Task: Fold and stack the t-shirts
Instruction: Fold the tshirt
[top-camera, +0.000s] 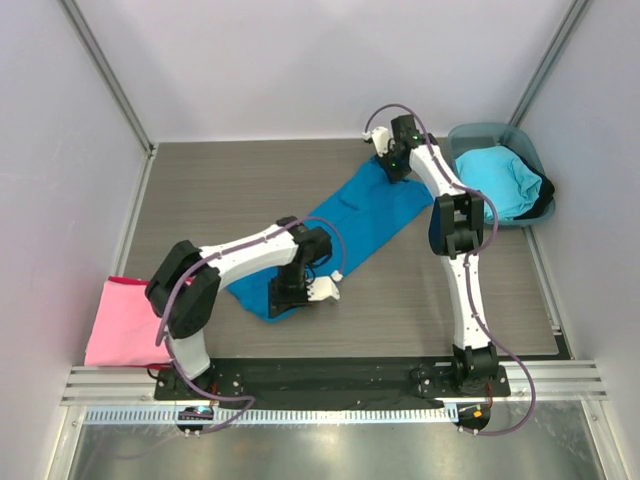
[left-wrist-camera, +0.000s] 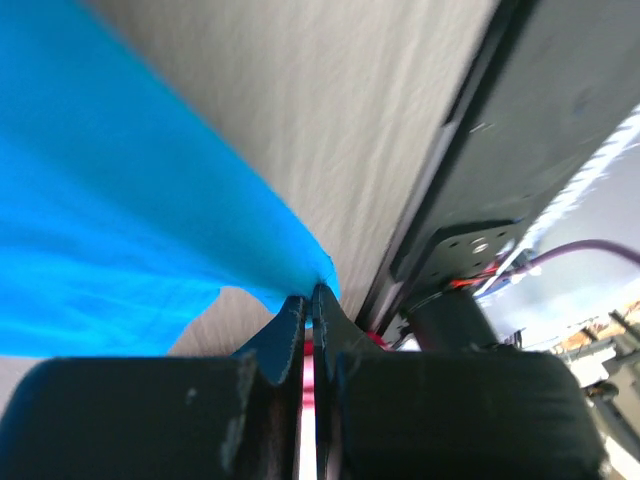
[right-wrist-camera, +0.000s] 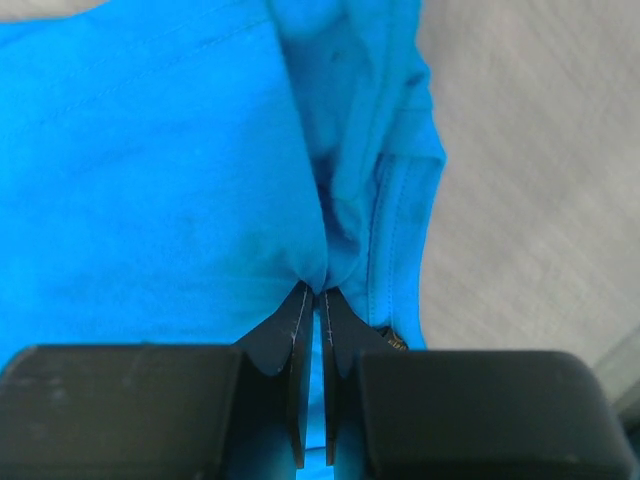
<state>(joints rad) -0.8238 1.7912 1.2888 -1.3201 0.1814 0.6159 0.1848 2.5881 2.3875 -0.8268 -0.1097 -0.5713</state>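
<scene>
Cloth: deep blue t-shirt (top-camera: 360, 215) lies as a long narrow band running diagonally across the table (top-camera: 220, 190), from near left to far right.
Left gripper (left-wrist-camera: 310, 298): fingers pressed together on a corner of the blue band at its near end, low over the table.
Right gripper (right-wrist-camera: 313, 295): fingers drawn together, pinching a bunched hem at the band's far end; several layers of cloth seem to be caught.
Other shirts: pink t-shirt (top-camera: 125, 320) lies flat at the table's left edge; cyan t-shirt (top-camera: 495, 180) is heaped in the teal tub (top-camera: 470, 135) at far right.
Step in hand (judged): both ends are gripped, to turn and straighten the band on the table.
Technique: raise both ends evenly and keep the band lightly taut without stretching it. Carry both ends round together with the edges straight. Lower the cloth to the table before letting go.
Risk: the left pinch holds only a small corner and may slip under tension.
Writing: no brand, label or print can be read in any view.
</scene>
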